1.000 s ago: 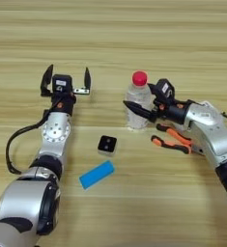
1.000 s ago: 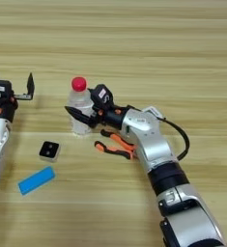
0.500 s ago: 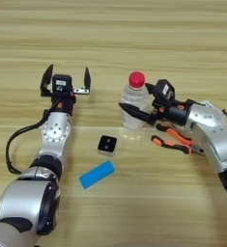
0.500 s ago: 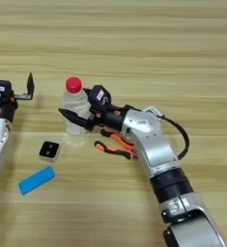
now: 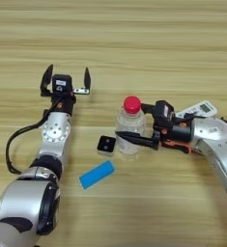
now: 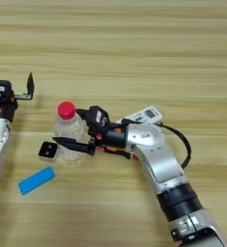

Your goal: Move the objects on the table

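Bottle has shifted left across the counter over the last second, carried by the right gripper, and now stands close beside a small black square block. Upright, red cap on top, long axis vertical. Right jaws closed around its lower body; one dark finger crosses the front of the clear plastic, the other is hidden behind. Pliers, orange-and-black handles, lie under the right wrist, mostly covered. White remote lies just behind that forearm, long axis slanting up to the right. Blue flat block sits nearer the robot, left of the bottle. Left gripper parked well to the left, jaws spread wide, holding nothing. Right arm is the one on the bottle; any set-down looks to depend on clearing the black block just beside it.
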